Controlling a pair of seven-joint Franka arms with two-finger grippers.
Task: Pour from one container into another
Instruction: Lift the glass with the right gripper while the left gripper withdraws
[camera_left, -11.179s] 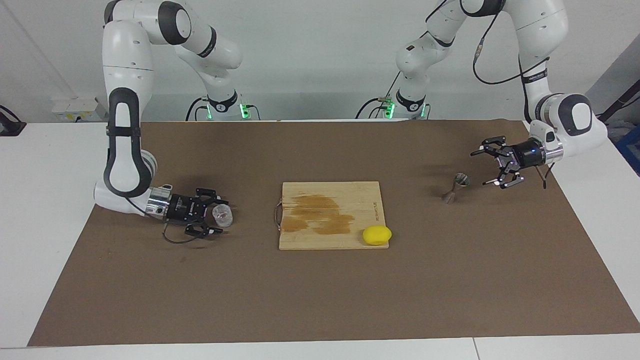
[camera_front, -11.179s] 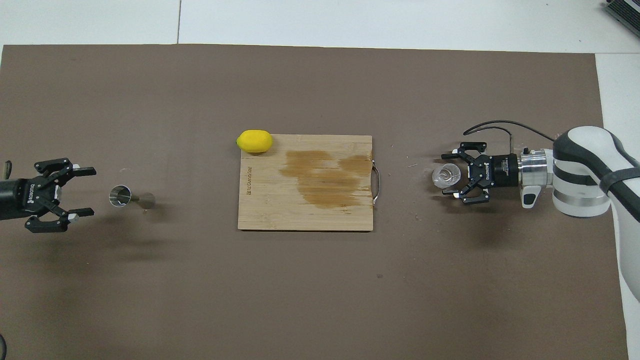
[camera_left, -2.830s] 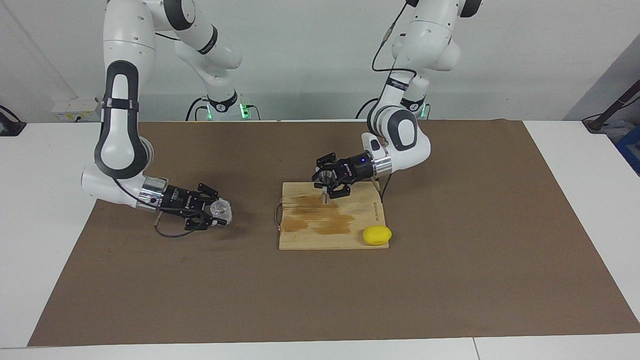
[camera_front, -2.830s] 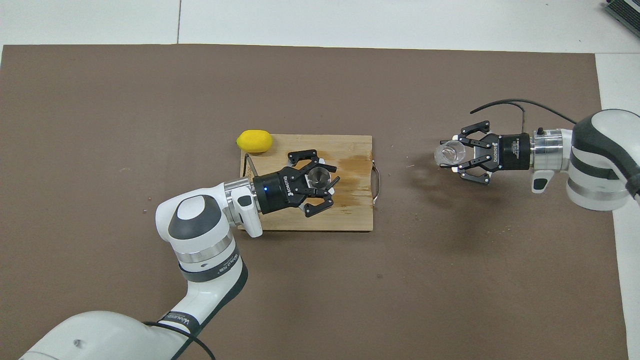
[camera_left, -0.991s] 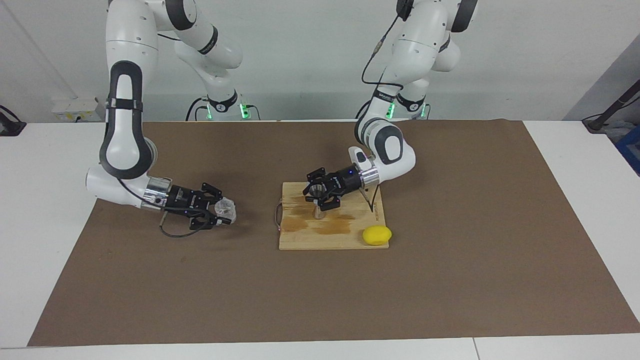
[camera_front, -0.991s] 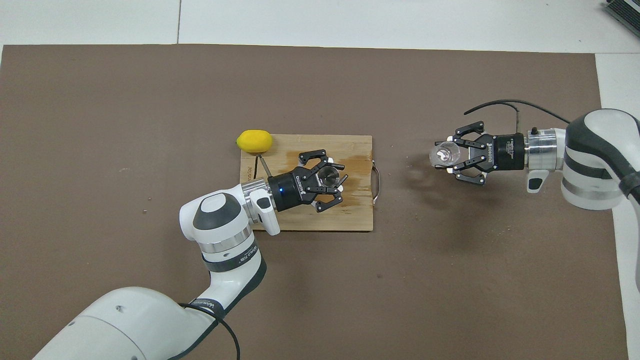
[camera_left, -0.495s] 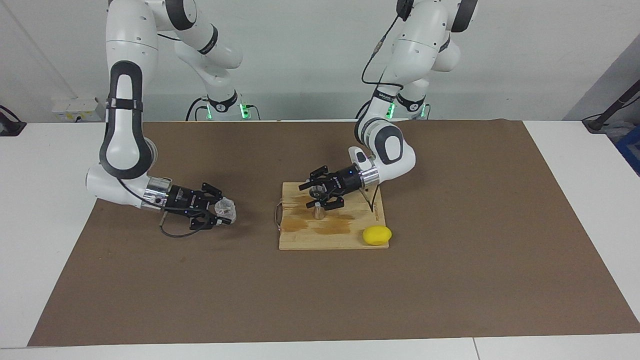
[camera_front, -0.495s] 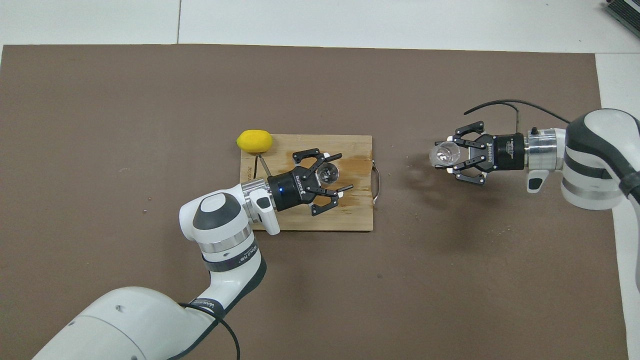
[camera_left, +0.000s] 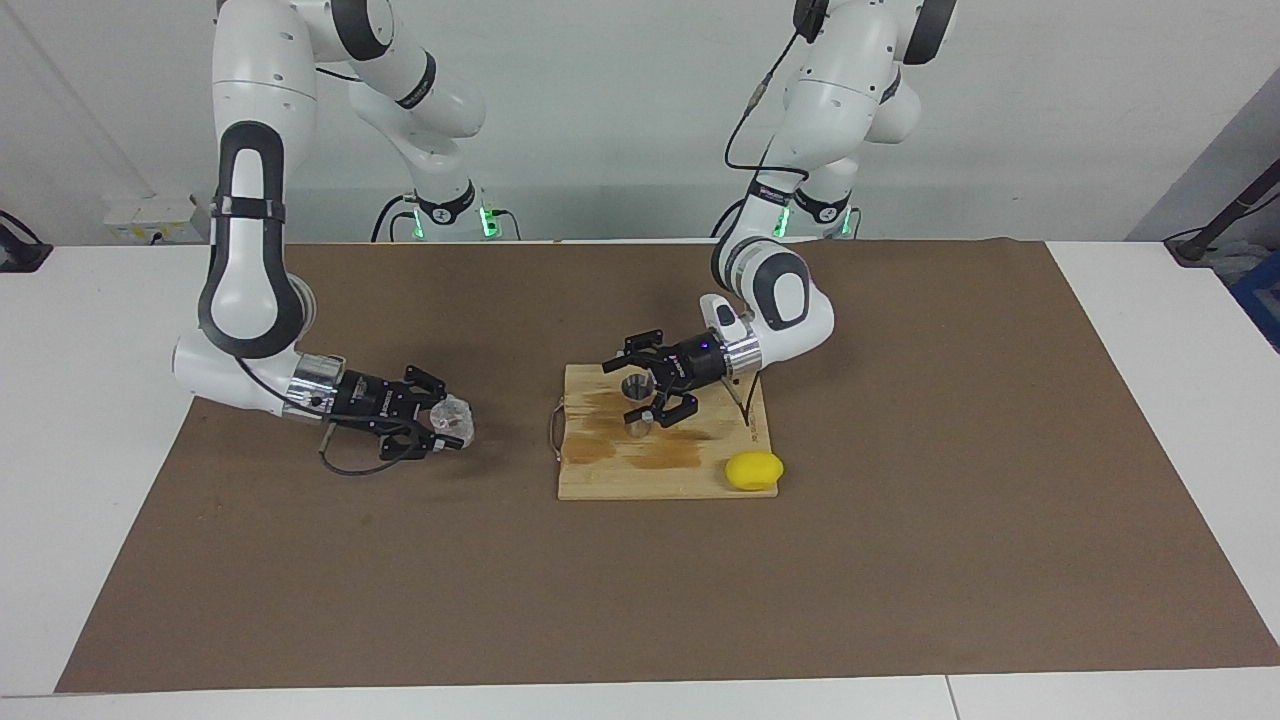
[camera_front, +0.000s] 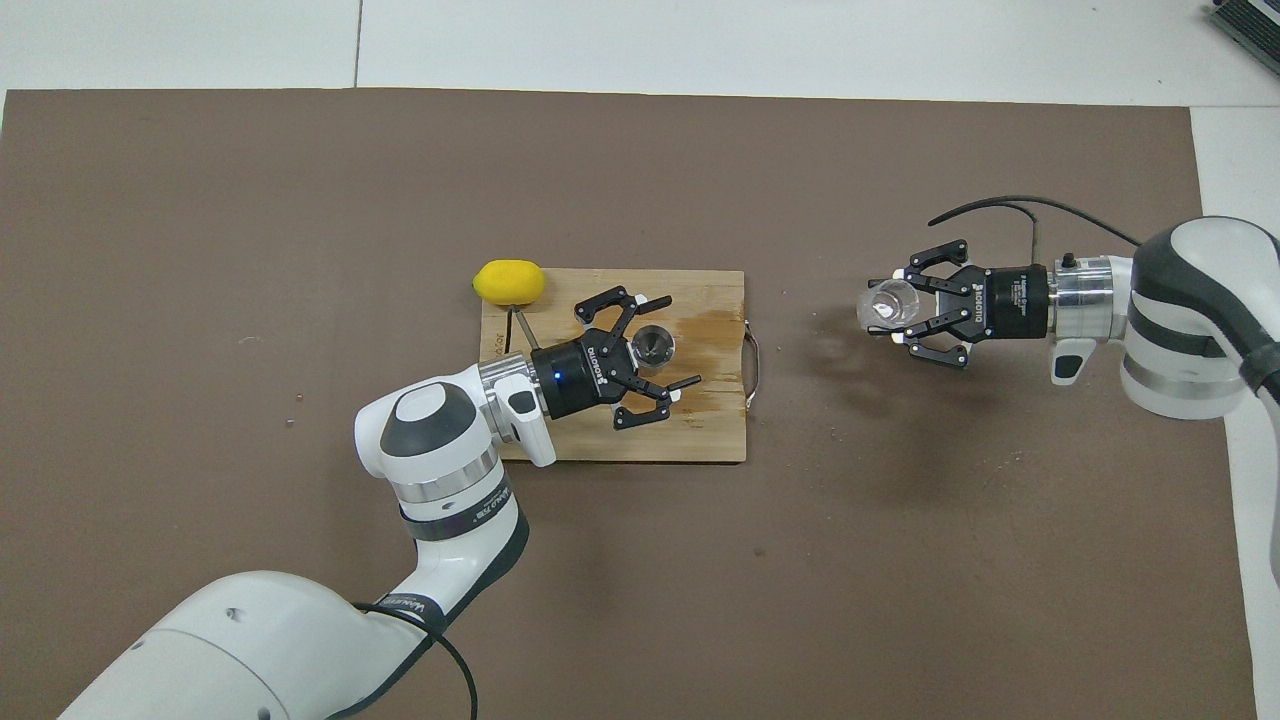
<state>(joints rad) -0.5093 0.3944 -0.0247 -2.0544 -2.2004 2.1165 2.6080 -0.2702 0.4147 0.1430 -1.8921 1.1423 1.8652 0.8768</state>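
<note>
The jigger (camera_left: 636, 406) stands upright on the cutting board (camera_left: 700, 470), near the board's middle and over its darker stained patch. In the overhead view its round open mouth (camera_front: 655, 345) faces up. The left gripper (camera_left: 646, 385) is at the jigger's level with its fingers spread wide apart, one on each side of the jigger's top cone; the facing view shows a gap on both sides, so the fingers stand off the metal and the jigger rests on the board by itself. The left arm reaches in from its own end of the table, wrist low over the edge of the board nearer the robots.

The right gripper (camera_left: 440, 428) is closed on the glass cup (camera_left: 452, 419), its fingers pressed against the cup's sides. The cup is held roughly upright, mouth facing up, low over the brown mat (camera_left: 900, 560) toward the right arm's end of the table. It is well apart from the board and from the jigger. The cup is lifted clear of the mat. From overhead the cup (camera_front: 885, 305) shows as a clear circle just past the gripper's fingertips.

A lemon (camera_left: 753, 471) lies at the corner of the board farthest from the robots, toward the left arm's end, well apart from both grippers.
</note>
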